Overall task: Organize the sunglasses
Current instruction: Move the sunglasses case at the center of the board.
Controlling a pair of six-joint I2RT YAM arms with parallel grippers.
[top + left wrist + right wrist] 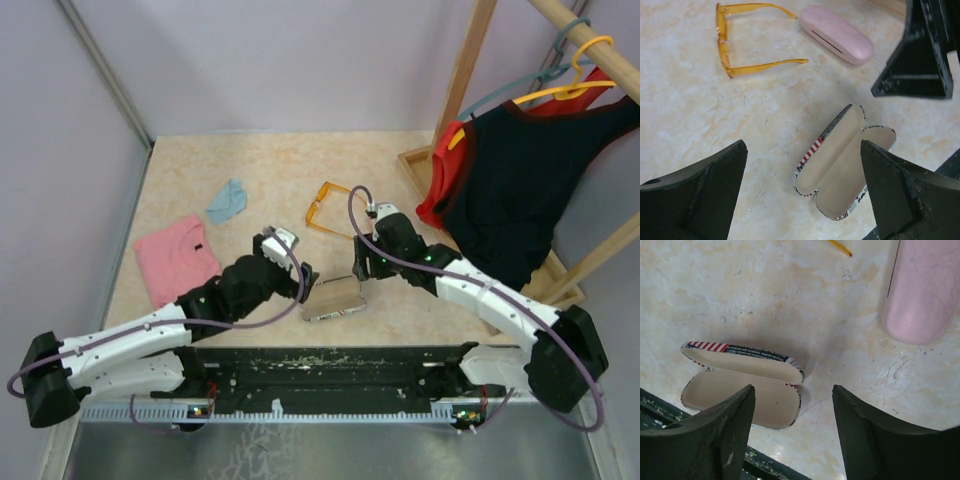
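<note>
Sunglasses with an orange translucent frame (722,45) lie unfolded just beside the closed pink oblong case (837,35), not yet stowed. The black-and-white printed hard case (840,160) lies open, likely readied for them. Above it hang the left gripper (802,145), spread wide, and the right gripper (792,390), parted, both empty.

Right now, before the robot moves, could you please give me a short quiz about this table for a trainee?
1. True or false: the printed case lies open and empty.
2. The thin arms of the orange sunglasses are: A) folded, B) unfolded, C) hidden in a case.
3. Fill in: the pink case is ____.
Key: 1 true; 2 B; 3 closed.
</note>
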